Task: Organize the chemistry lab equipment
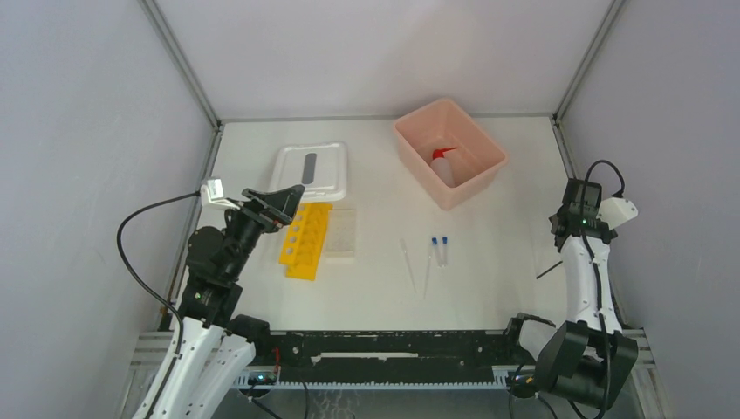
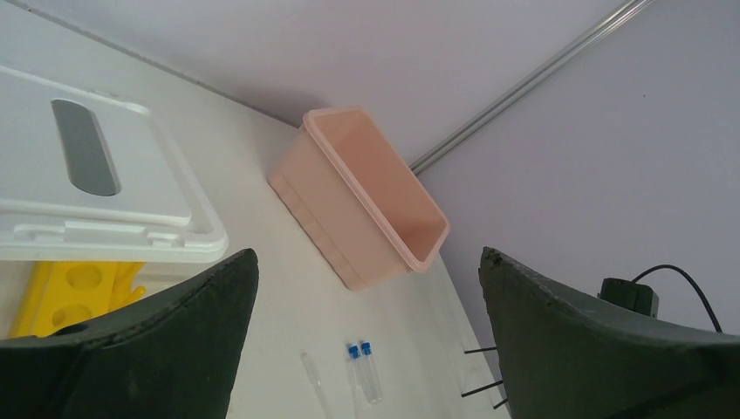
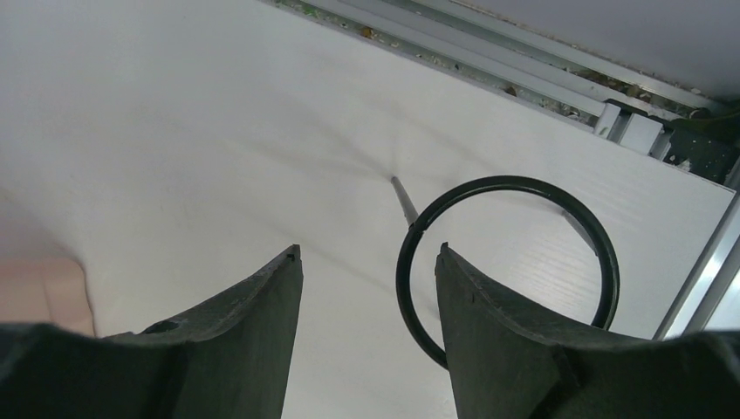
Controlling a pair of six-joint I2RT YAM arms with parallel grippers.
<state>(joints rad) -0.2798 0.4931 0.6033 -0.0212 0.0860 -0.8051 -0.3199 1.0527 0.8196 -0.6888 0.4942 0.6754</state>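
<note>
Now, yellow rack (image 1: pixel 305 240): bright, with round holes, on the table by the white lid (image 1: pixel 311 171).
Clear grid rack (image 1: pixel 341 231): see-through, just beside the yellow rack.
Tubes (image 1: pixel 439 250): two, tiny, blue caps, in the middle of the table.
Droppers (image 1: pixel 408 264): thin and clear, near the tubes.
Squeeze bottle (image 1: pixel 443 163): red nozzle, lying in the pink tub (image 1: pixel 476 179).
Left gripper (image 2: pixel 368 253): fingers wide apart, holding nothing.
Right gripper (image 3: pixel 366 248): fingers apart, holding nothing.

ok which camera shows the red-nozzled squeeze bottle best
The top external view: it looks down into the pink tub, where the squeeze bottle lies, red nozzle clear. The left wrist view catches the tub from the side, no bottle showing. The right wrist view shows just a corner of the tub, no bottle.
</note>
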